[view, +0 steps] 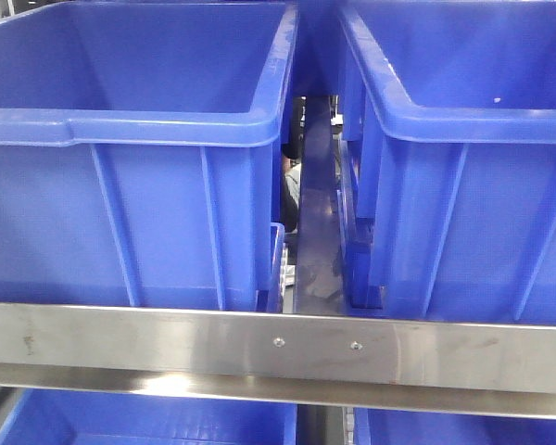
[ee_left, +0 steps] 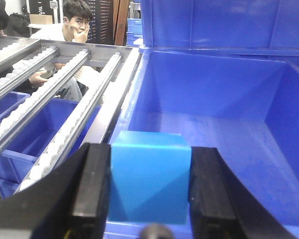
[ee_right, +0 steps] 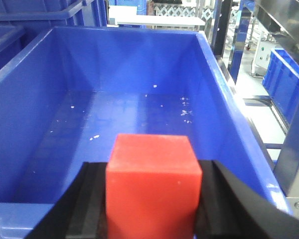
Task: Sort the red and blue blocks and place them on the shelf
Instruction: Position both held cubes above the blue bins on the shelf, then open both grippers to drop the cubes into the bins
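left gripper (ee_left: 148,199) clamped on blue block (ee_left: 149,174), lower centre of frame, above blue bin (ee_left: 214,129); right gripper (ee_right: 152,209) clamped on red block (ee_right: 153,179), lower centre, above second bin (ee_right: 129,114); shelf rail (view: 278,348) crosses bottom of front view

We see a plain blue block (ee_left: 149,177), sky-toned, between the black fingers (ee_left: 92,184) of the left gripper (ee_left: 149,189), against a deeper blue bin (ee_left: 214,99). The red block (ee_right: 152,184) is a flat orange-red, the right gripper (ee_right: 152,199) black, before a royal blue bin (ee_right: 25,99) flecked with white specks. The shelf rail (view: 167,343) is brushed silver-grey, and the rollers (ee_left: 65,134) are white.
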Robot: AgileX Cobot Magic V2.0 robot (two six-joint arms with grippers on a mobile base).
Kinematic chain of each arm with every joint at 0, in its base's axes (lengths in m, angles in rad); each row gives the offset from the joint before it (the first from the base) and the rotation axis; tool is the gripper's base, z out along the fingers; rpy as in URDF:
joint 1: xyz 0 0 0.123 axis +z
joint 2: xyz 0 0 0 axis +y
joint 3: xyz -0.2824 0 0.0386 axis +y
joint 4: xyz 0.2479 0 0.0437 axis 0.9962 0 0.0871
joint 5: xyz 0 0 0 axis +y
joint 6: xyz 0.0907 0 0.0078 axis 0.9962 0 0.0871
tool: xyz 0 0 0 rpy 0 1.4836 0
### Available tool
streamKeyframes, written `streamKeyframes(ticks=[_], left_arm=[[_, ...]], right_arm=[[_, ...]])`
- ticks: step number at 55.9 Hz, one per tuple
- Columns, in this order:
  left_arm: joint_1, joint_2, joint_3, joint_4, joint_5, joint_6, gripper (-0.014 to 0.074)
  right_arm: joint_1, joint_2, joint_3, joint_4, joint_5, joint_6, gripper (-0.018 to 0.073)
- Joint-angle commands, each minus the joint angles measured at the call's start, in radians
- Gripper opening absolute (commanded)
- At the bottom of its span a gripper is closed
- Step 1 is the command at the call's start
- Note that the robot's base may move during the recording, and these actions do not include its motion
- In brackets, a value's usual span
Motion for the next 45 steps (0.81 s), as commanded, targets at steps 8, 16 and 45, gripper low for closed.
streamKeyframes(ticks=[8,16,45], left_arm=[[0.0,0.008,-0.031,-0.003,-0.102,-0.002,0.0298],[0.0,0.008,-0.031,-0.003,-0.121,-0.002,0.0298],[-0.072,0.342,-0.334,0.025,-0.078,-0.002,0.0298]], right_arm=[[-0.002,0.009,-0.029,-0.011,-0.075,0.0,0.0374],[-0.002,0.009,-0.032,-0.011,-0.067,0.0,0.0374],[-0.002,0.383,-0.256,-0.011,-0.042,0.0,0.0374]])
